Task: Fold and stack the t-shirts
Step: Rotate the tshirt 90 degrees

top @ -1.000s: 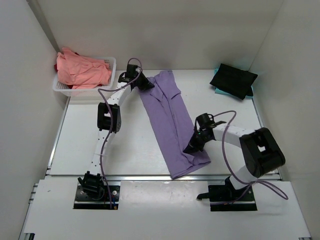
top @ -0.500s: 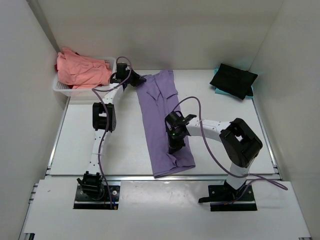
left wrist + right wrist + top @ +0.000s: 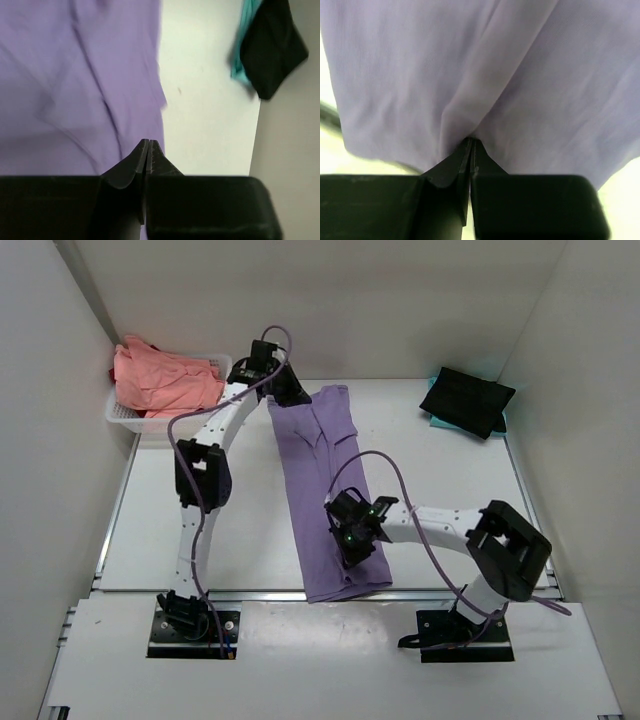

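Note:
The lavender-purple t-shirt (image 3: 322, 470) lies stretched lengthwise down the middle of the table; it also fills the right wrist view (image 3: 520, 75) and shows in the left wrist view (image 3: 75, 75). My left gripper (image 3: 288, 395) is shut and empty above its collar end. My right gripper (image 3: 352, 538) is shut on a pinch of the cloth near the hem. Salmon-pink t-shirts (image 3: 160, 380) sit in the white basket (image 3: 222, 375) at the back left. A black t-shirt (image 3: 468, 400) lies folded on a teal one (image 3: 440, 421) at the back right.
White walls close in the table on the left, back and right. The metal front rail (image 3: 250, 595) runs along the near edge. The black shirt (image 3: 275, 45) and teal shirt (image 3: 239, 60) also show in the left wrist view.
The right gripper has dragged the near end of the purple shirt leftward. The right gripper now sits lower near the hem. The left gripper has risen above the far edge.

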Robot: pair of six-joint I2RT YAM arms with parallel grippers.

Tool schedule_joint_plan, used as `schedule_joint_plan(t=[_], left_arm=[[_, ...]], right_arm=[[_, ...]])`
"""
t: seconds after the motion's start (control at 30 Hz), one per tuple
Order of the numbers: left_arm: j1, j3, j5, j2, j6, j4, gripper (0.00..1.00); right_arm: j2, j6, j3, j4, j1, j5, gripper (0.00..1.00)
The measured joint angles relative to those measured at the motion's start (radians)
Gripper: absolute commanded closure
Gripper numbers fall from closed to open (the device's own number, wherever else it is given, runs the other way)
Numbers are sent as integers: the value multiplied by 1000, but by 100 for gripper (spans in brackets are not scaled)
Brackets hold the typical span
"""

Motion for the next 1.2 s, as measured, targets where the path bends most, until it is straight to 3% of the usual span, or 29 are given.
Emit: schedule_joint_plan(t=[0.07,0.13,0.27,0.4,0.5,0.77,1.2], left_arm=[[-39,-198,-24,-155,32,14,88],[-71,-483,-26,-346,28,66,87],[-45,-995,-6,-688,-19,163,86],[-19,-1296,-43,-863,-48,212,86],[-75,-1447,-53,-896,-89,273,85],[-166,-1484,-72,-741,-156,400,84],[-77,-1324,-55,-586,-97,386,82]], right_arm=[[-52,-9,-41,10,31,3,98],[-137,-7,-95,24,48,13,88],[-377,24,-201,25,-26,39,95],[-497,41,-277,19,-162,79,95],[-533,44,-361,20,-228,74,93],[-594,97,-486,53,-339,8,78],[-617,188,-514,100,-338,-114,61]])
